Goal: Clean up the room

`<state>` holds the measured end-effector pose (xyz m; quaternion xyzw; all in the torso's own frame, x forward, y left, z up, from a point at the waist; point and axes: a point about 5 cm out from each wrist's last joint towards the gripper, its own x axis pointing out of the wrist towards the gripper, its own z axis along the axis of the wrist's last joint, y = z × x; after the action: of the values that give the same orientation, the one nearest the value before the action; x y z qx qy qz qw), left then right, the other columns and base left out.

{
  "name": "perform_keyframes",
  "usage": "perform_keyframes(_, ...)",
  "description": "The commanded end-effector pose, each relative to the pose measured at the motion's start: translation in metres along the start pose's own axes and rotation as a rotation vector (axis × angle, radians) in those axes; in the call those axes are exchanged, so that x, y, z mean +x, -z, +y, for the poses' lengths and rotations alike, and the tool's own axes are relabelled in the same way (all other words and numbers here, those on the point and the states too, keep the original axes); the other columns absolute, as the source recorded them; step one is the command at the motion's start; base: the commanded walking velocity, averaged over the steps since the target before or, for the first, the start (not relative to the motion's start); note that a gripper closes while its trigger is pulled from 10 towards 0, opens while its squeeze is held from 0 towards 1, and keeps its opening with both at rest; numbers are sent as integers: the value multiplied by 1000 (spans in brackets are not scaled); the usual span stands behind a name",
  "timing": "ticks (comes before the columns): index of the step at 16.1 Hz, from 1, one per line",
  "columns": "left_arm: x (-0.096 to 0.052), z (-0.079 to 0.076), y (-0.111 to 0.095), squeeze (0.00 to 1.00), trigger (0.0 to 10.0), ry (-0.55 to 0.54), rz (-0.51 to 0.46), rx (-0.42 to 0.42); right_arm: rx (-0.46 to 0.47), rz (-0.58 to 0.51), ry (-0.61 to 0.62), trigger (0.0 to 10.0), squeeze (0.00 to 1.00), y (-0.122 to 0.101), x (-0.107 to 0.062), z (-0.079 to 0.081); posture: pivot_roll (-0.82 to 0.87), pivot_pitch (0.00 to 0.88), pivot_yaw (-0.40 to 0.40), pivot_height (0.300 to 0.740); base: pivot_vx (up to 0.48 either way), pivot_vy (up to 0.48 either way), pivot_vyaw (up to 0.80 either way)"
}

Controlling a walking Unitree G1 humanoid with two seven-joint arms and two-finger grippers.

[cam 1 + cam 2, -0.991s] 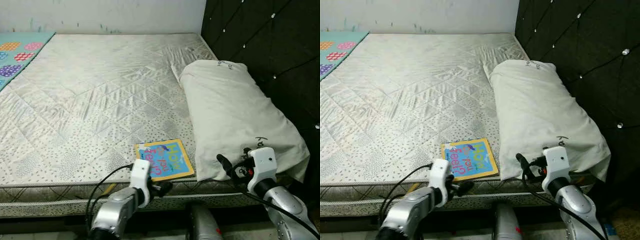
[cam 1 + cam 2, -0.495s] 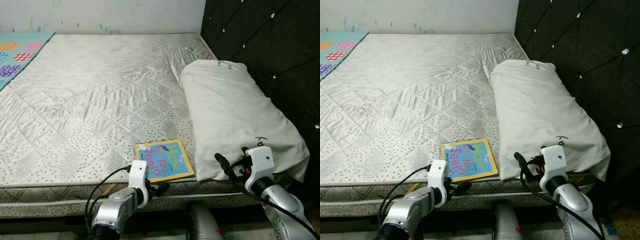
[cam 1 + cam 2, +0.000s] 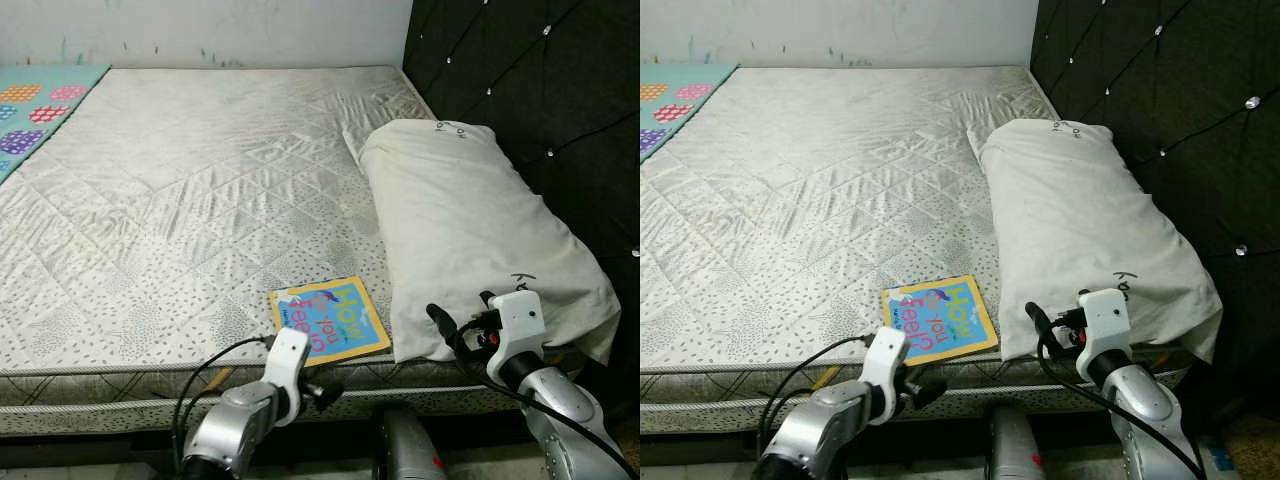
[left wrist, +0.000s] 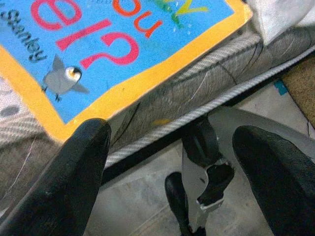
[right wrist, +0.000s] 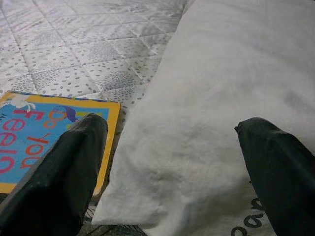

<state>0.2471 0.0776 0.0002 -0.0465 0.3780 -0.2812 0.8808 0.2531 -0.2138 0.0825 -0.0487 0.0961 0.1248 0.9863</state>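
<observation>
Picture book (image 3: 328,319) lies flat at the bed's (image 3: 180,200) near edge, just beside the pillow (image 3: 475,230). Left end effector (image 3: 322,392), fingers apart, sits below that edge, likely approaching the book. Right end effector (image 3: 450,328), fingers apart, faces the pillow.

A bare quilted mattress (image 3: 190,200) (pale, dotted pattern) meets a black tufted headboard (image 3: 520,80) on the right. A white wall (image 3: 200,30) runs behind; pale floor (image 4: 142,211) lies below.

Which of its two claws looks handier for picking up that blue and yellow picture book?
Probably the left gripper: its open fingers sit just below the blue, yellow-bordered picture book at the mattress edge. The right gripper points at the white pillow.
</observation>
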Motion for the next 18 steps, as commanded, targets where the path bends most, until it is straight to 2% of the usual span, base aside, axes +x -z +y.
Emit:
perform_keyframes(1, -5, 6, 2, 0, 10000, -14, 11, -5, 1, 5, 2, 10000, 0, 2, 2, 1, -204, 0, -17, 577, 0, 0, 0)
perform_keyframes(3, -11, 15, 2, 0, 10000, -46, 15, 10, 2, 5, 0, 10000, 0, 2, 2, 2, -202, 0, -18, 577, 0, 0, 0)
perform_keyframes(5, -19, 35, 2, 0, 10000, -116, 6, -12, 2, 5, 3, 10000, 0, 2, 2, 1, -200, 0, -18, 577, 0, 0, 0)
perform_keyframes(6, -21, 38, 1, 0, 10000, -123, 5, -15, 1, 4, 3, 10000, 0, 2, 3, 1, -200, 0, -18, 577, 0, 0, 0)
perform_keyframes(9, -28, 62, -7, 0, 10000, -205, -21, -9, 3, 4, 5, 10000, 0, 3, 2, 1, -201, 0, -18, 577, 0, 0, 0)
perform_keyframes(13, -32, 84, -20, 0, 10000, -281, -61, -21, 1, 0, 10, 10000, 0, 3, 2, 1, -204, 0, -18, 577, 0, 0, 0)
perform_keyframes(16, -34, 94, -24, 0, 10000, -308, -70, -38, 0, 0, 14, 10000, 0, 3, 2, 0, -209, 0, -16, 577, 0, 0, 0)
perform_keyframes(18, -32, 96, -26, 0, 10000, -310, -72, -41, -1, 0, 14, 10000, 0, 3, 2, 1, -213, 0, -15, 577, 0, 0, 0)
